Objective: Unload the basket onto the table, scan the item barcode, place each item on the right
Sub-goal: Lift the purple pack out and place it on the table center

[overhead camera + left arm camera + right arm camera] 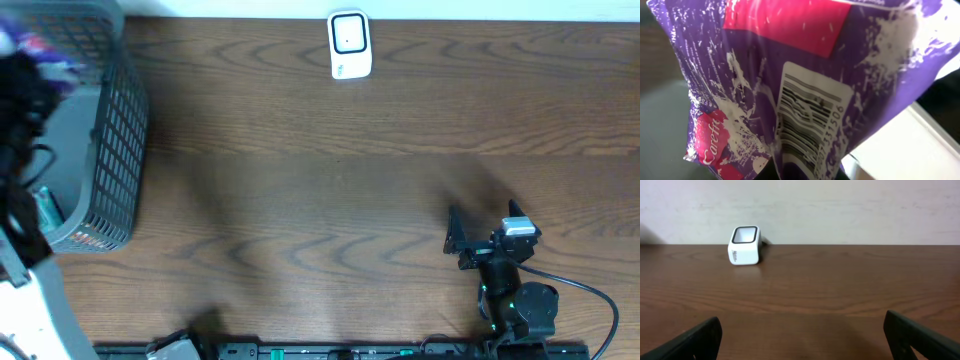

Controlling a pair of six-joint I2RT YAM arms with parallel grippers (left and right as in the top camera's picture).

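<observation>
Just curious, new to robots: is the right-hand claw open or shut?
Open: the right gripper has its fingers wide apart in its wrist view, nothing between them.

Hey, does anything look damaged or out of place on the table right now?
The purple packet, seen close in the left wrist view, doesn't look worn: the white patches across its print are glare, but it is crumpled, so the barcode label sits tilted and wavy. The white scanner and the grey basket look normal.
</observation>
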